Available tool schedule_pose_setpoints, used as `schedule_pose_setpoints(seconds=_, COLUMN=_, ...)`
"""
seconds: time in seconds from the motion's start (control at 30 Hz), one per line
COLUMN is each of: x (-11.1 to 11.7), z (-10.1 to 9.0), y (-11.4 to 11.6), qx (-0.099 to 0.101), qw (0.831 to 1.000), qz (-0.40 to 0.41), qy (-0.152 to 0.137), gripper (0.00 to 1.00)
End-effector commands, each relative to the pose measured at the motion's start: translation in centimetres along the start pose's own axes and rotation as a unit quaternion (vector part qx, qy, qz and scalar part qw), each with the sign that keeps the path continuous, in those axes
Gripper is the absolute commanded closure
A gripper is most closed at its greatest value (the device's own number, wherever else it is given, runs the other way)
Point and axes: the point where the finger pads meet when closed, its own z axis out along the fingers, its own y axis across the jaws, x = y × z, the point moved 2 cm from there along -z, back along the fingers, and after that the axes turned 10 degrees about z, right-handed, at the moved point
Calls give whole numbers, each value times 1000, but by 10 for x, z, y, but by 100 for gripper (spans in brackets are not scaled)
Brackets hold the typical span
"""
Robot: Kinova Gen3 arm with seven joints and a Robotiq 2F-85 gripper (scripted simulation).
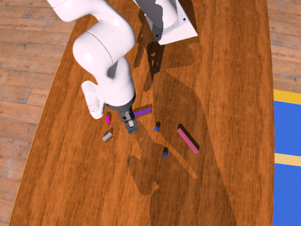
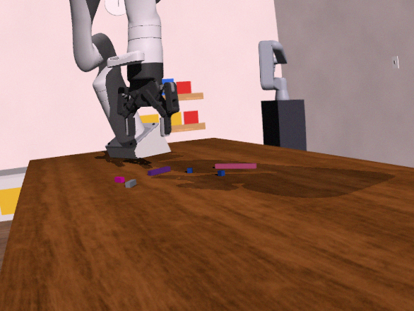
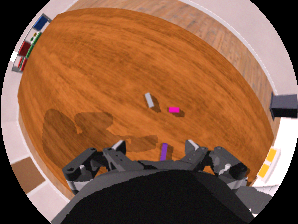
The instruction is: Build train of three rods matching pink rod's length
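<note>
We are looking at a pale pink wall with a shelf [image 2: 188, 95] of coloured blocks behind a wooden desk [image 2: 212, 230], which is carrying six rods lying flat and apart from one another. We are listing first the pink rod [image 1: 188, 140], lying at a slant toward the right side of the top view, with nothing touching it. We are noting two blue rods, one [image 1: 156, 128] left of the pink rod's upper end and the other [image 1: 165, 154] nearer the desk's middle. We are recording the purple rod [image 1: 143, 112] lying partly under the arm in the top view. We are counting the magenta rod [image 1: 107, 119] and the grey rod [image 1: 107, 137] near each other on the left. We are seeing the pincer [image 2: 148, 121] hanging well above the desk over the purple rod, its jaws spread fully and holding nothing.
</note>
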Motion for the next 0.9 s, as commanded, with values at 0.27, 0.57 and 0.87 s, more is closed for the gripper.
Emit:
schedule_pose_setpoints(seconds=0.27, x=13, z=0, y=5, qx=5, qw=986, qz=167, qy=1, gripper=0)
schedule_pose_setpoints(seconds=0.57, x=26, z=1, y=12, qx=6, qw=941, qz=338, qy=-1, gripper=0)
schedule_pose_setpoints(seconds=0.87, x=35, z=2, y=17, qx=7, qw=893, qz=450, qy=-3, gripper=0)
